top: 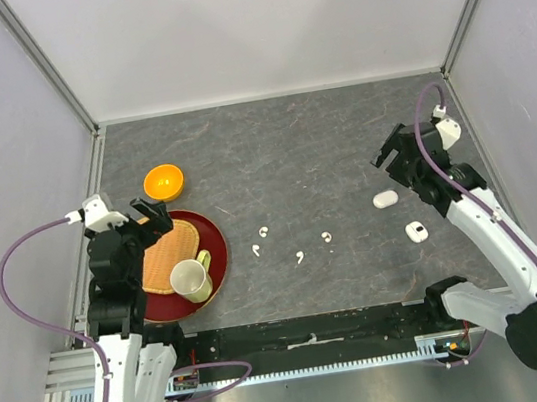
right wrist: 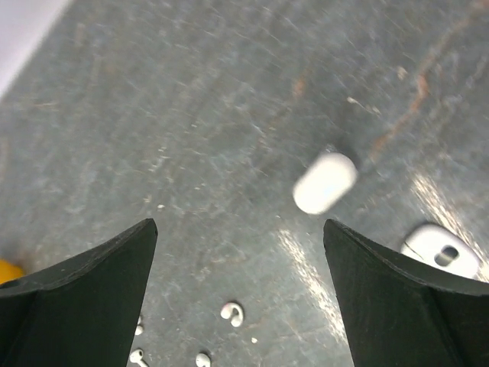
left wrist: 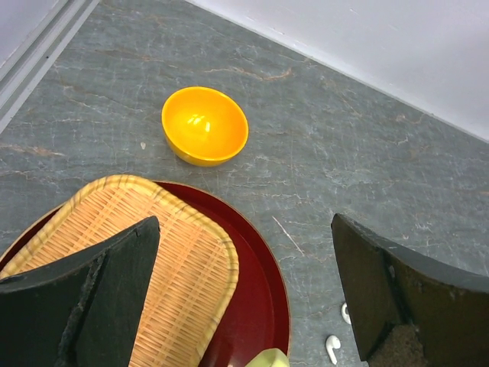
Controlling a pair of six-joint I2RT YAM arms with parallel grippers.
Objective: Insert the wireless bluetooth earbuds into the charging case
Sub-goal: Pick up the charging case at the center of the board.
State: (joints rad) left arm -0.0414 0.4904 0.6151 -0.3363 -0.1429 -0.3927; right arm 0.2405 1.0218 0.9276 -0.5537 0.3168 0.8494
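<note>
Several tiny white earbuds lie loose mid-table. A closed white charging case lies to their right, and a second white case with dark sockets showing sits nearer the front. My right gripper hovers open just behind the closed case; the right wrist view also shows the other case and an earbud. My left gripper hangs open over the red plate's far edge; in its wrist view the gripper is empty, with an earbud low right.
A red plate at the left holds a woven bamboo tray and a white cup with a pale green handle. An orange bowl sits behind it. Grey walls enclose the table on the left, back and right.
</note>
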